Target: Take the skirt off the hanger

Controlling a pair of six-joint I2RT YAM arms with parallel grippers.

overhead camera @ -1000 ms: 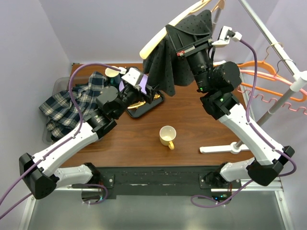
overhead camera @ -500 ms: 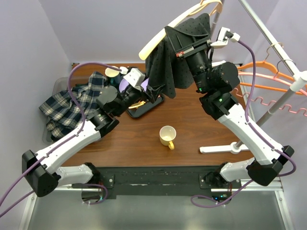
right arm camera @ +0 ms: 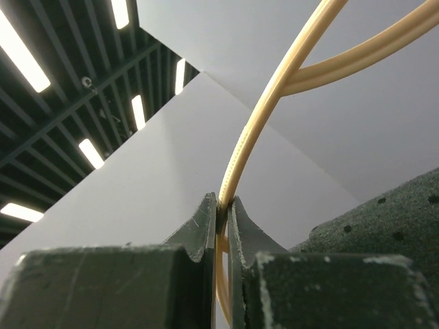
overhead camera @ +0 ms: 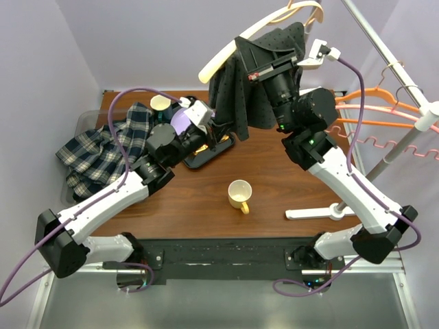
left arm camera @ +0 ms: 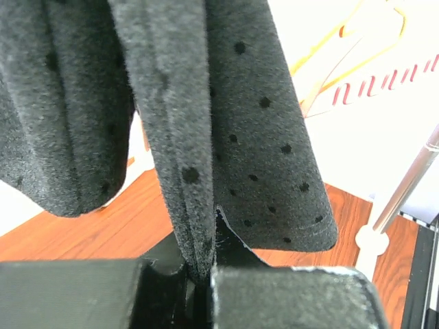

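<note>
A dark grey dotted skirt (overhead camera: 236, 82) hangs from a cream hanger (overhead camera: 223, 58) held high over the back of the table. My right gripper (right arm camera: 224, 205) is shut on the hanger's thin cream wire (right arm camera: 274, 89); in the top view its fingertips are in front of the skirt. My left gripper (overhead camera: 225, 129) sits at the skirt's lower edge. In the left wrist view it (left arm camera: 202, 264) is shut on a fold of the skirt's hem (left arm camera: 185, 171), with the cloth pinched between the jaws.
A plaid cloth (overhead camera: 103, 151) lies in a bin at the left. A black tray (overhead camera: 206, 152) and a green cup (overhead camera: 160, 104) sit under the left arm, a yellow mug (overhead camera: 239, 194) mid-table. A garment rack (overhead camera: 394, 65) with orange hangers (overhead camera: 374, 110) stands at the right.
My left gripper has closed from open onto the skirt's hem and shifted slightly right. The right arm with the hanger has barely moved.
</note>
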